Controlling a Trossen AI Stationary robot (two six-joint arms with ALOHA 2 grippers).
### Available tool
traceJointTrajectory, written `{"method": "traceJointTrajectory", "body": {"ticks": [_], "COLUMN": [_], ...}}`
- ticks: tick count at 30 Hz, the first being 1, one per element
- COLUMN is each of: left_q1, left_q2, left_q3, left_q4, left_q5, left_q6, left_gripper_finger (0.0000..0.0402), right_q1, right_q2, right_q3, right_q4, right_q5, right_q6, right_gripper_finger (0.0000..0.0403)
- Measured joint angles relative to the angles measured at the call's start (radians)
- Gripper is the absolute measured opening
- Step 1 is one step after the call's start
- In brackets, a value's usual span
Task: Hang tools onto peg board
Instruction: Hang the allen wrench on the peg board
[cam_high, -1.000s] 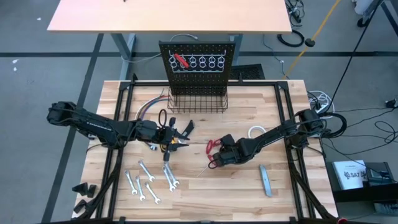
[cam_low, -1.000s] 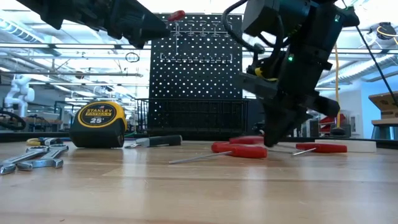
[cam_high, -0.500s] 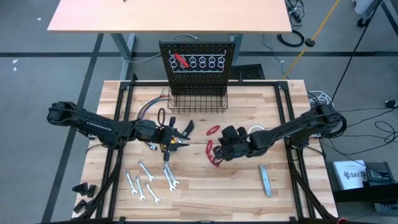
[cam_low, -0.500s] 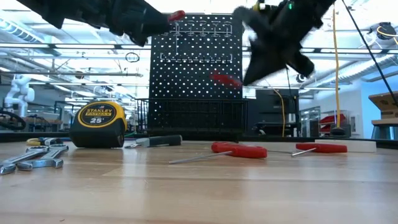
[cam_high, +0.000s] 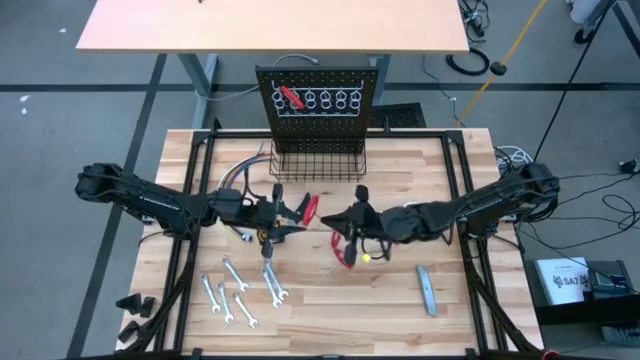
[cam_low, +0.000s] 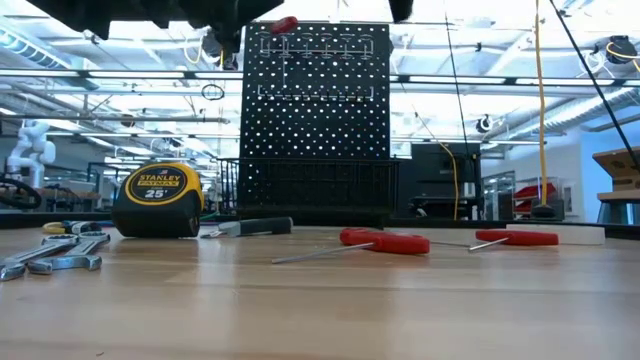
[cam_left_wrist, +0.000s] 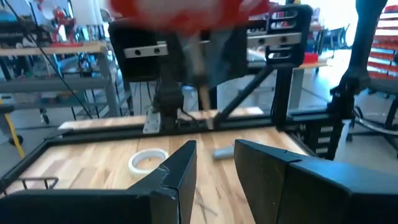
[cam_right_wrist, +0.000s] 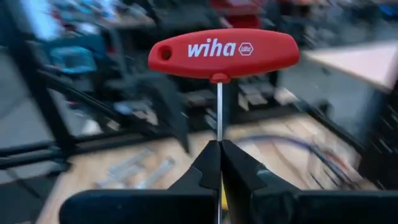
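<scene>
My right gripper (cam_right_wrist: 219, 146) (cam_high: 336, 218) is shut on a red T-handle driver (cam_right_wrist: 224, 53) and holds it above the middle of the table. The red handle (cam_high: 310, 208) hangs just ahead of my left gripper (cam_high: 293, 212) (cam_left_wrist: 214, 163), which is open with nothing between its fingers. In the left wrist view the handle (cam_left_wrist: 186, 12) is a red blur. The peg board (cam_high: 318, 100) stands at the far edge, with one red tool (cam_high: 290, 97) in its leftmost ring. Two red screwdrivers (cam_low: 385, 240) (cam_low: 515, 238) lie flat on the table. My right gripper pinches the driver's thin metal shaft (cam_right_wrist: 219, 118) between its two fingertips, a little below the handle. The fingers come level from the table's right side. The shaft sticks out past them, with the handle crosswise at its end. The tool is lifted clear of the table.
A yellow tape measure (cam_low: 160, 200), a black-handled knife (cam_low: 255, 227) and silver wrenches (cam_high: 240, 290) lie near the left arm. A grey bar (cam_high: 427, 290) lies at the near right. A wire basket (cam_high: 318, 160) sits at the peg board's foot, with coloured wires (cam_high: 240, 175) beside it.
My right gripper has risen from the table with the T-handle driver, lifting it clear of the other red tools. It has tipped from pointing down to level, rolled, and carried the handle toward my left gripper. My left gripper has tipped up slightly.
</scene>
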Motion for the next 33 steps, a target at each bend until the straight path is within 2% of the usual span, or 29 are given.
{"method": "traceJointTrajectory", "body": {"ticks": [4,10,21,26,33], "left_q1": [-0.001,-0.001,-0.001,0.003,0.007], "left_q2": [0.0,0.0,0.0,0.0,0.0], "left_q3": [0.0,0.0,0.0,0.0,0.0], "left_q4": [0.104,0.25,0.271,0.277,0.274], "left_q5": [-0.006,-0.035,-0.037,-0.044,-0.044], "left_q6": [-0.025,-0.02,0.002,0.005,0.006], "left_gripper_finger": [0.0116,0.0116,0.0115,0.0115,0.0115], "right_q1": [-0.014,-0.024,-0.071,-0.112,-0.134], "right_q2": [0.0,0.0,0.003,0.037,0.058], "right_q3": [0.0,0.0,0.0,0.0,0.0], "right_q4": [0.074,0.095,0.147,0.219,0.243], "right_q5": [-0.111,-0.15,-0.151,-0.253,-0.255], "right_q6": [-0.057,-0.084,-0.13,-0.121,-0.118], "right_gripper_finger": [0.0,0.0,0.0,0.0,0.0]}}
